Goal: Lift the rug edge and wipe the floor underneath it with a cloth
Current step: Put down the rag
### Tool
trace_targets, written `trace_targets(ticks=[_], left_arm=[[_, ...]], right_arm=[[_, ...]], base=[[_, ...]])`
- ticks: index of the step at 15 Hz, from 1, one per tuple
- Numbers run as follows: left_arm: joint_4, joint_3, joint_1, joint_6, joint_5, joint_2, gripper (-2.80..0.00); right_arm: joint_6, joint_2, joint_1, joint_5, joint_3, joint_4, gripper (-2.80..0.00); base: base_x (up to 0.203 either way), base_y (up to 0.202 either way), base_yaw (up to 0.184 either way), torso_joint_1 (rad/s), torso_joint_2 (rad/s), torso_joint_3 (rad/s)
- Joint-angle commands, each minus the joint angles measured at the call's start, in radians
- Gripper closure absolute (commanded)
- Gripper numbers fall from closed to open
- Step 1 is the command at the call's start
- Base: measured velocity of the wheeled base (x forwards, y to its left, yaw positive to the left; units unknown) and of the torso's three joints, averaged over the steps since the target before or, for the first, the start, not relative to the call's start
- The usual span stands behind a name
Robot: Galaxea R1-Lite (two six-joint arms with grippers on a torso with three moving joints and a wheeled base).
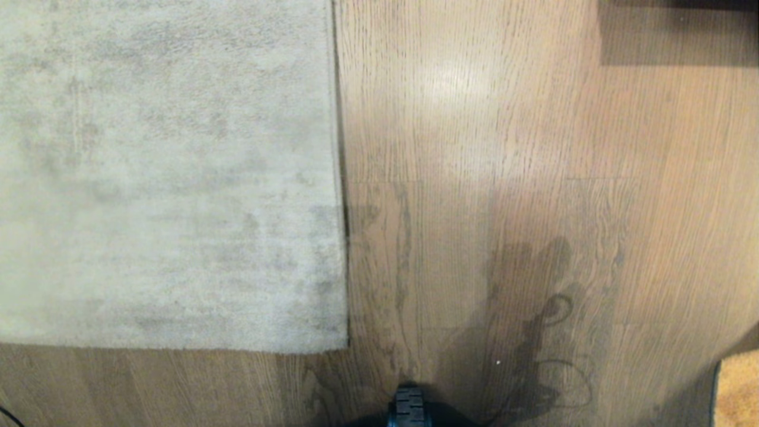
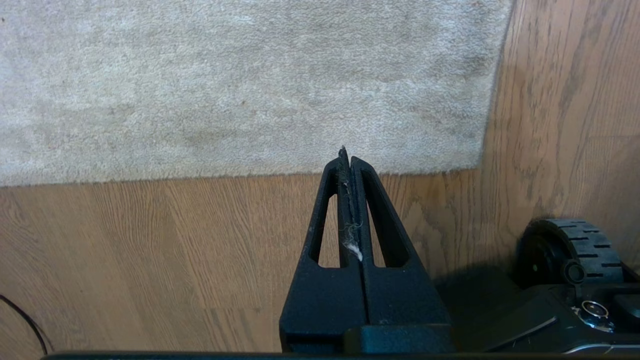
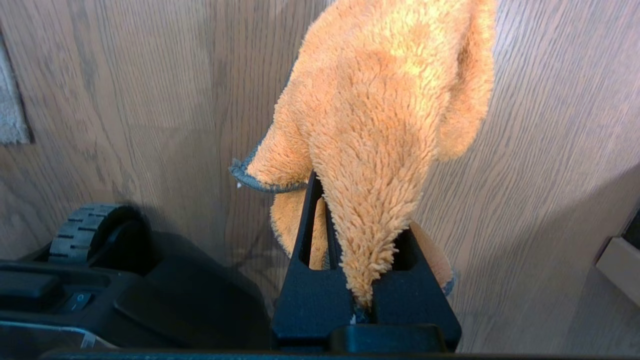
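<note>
**A cable, a pale block and a dark shape at the margins**

A thin black cable is seen well apart from the left gripper, on its outer side. A pale beige block, cut by the frame, is found well apart from the right gripper, on its outer side. A dark rectangular shape, which cannot be identified, lies far ahead.

Wood-grain plank floor, pale grey rug lying flat on it

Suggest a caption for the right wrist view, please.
Right pincer shut on the orange cloth above the wood floor.
</note>
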Motion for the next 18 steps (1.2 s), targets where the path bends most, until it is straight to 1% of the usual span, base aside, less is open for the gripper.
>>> trace_targets(ticks=[1, 9, 12, 15, 18], left_arm=[[0.000, 0.000, 0.000, 0.000, 0.000, 0.000, 0.00], [0.000, 0.000, 0.000, 0.000, 0.000, 0.000, 0.00], [0.000, 0.000, 0.000, 0.000, 0.000, 0.000, 0.00], [0.000, 0.000, 0.000, 0.000, 0.000, 0.000, 0.00], [0.000, 0.000, 0.000, 0.000, 0.000, 0.000, 0.00]], right_arm=[[-0.006, 0.001, 0.000, 0.001, 0.003, -0.008, 0.00], [-0.018, 0.001, -0.001, -0.007, 0.003, -0.006, 0.00], [-0.007, 0.001, -0.001, -0.001, -0.003, -0.051, 0.00], [-0.006, 0.010, 0.000, 0.011, -0.054, -0.040, 0.00], [-0.007, 0.098, 0.001, 0.015, -0.104, -0.053, 0.00]], base=[[0.000, 0.000, 0.000, 0.000, 0.00, 0.000], [0.000, 0.000, 0.000, 0.000, 0.00, 0.000], [0.000, 0.000, 0.000, 0.000, 0.00, 0.000], [0.000, 0.000, 0.000, 0.000, 0.00, 0.000], [0.000, 0.000, 0.000, 0.000, 0.00, 0.000]])
